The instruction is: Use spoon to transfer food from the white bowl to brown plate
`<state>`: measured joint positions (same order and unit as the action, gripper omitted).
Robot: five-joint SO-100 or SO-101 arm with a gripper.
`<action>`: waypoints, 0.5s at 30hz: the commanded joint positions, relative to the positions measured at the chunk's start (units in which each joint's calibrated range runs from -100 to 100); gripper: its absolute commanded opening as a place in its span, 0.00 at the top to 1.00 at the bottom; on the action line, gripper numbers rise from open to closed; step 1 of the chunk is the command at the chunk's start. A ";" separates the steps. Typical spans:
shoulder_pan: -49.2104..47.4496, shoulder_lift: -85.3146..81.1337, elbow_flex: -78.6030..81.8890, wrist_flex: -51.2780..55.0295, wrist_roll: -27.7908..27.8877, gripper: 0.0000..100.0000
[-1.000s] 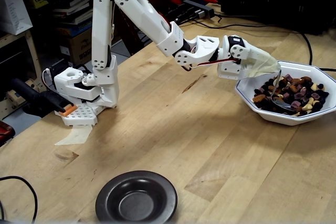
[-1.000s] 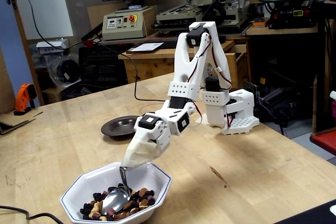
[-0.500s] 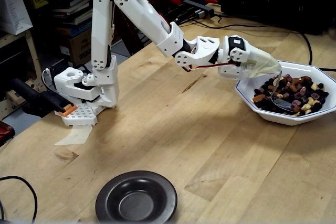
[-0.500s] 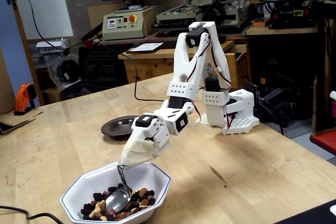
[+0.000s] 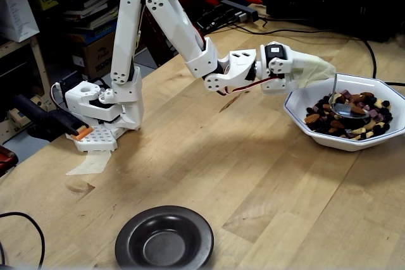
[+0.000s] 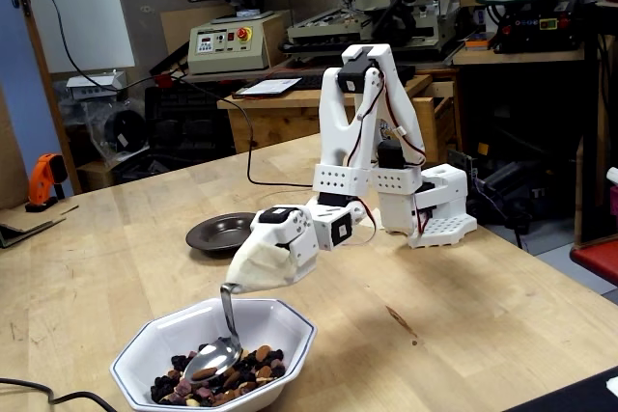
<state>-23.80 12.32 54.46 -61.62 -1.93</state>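
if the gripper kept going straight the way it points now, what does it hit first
Probably the white bowl: the taped gripper points about level out over it, with the spoon already over the food. Depth is hard to judge.

A wide stretch of bare wooden table [image 5: 266, 181] is lying open between the white bowl [image 5: 345, 140] and the brown plate [image 5: 164, 239], with nothing standing along that path in either fixed view. The arm's own base [image 5: 101, 109] is sitting well off to the left in one fixed view, clear of the route. The taped gripper [image 6: 253, 272] is hanging over the bowl's near rim, and the spoon [image 6: 214, 352] is occupying the middle of the bowl above the food [image 5: 354, 115]. A black cable [image 5: 22, 222] is curling near the plate's left side.
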 commanded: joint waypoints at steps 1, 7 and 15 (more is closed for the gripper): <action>0.39 -0.38 -0.74 -6.44 0.29 0.96; 0.39 0.56 -0.74 -9.92 0.29 0.96; 2.61 -0.21 -0.21 -10.00 0.34 0.96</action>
<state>-23.28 14.04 54.63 -70.21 -1.93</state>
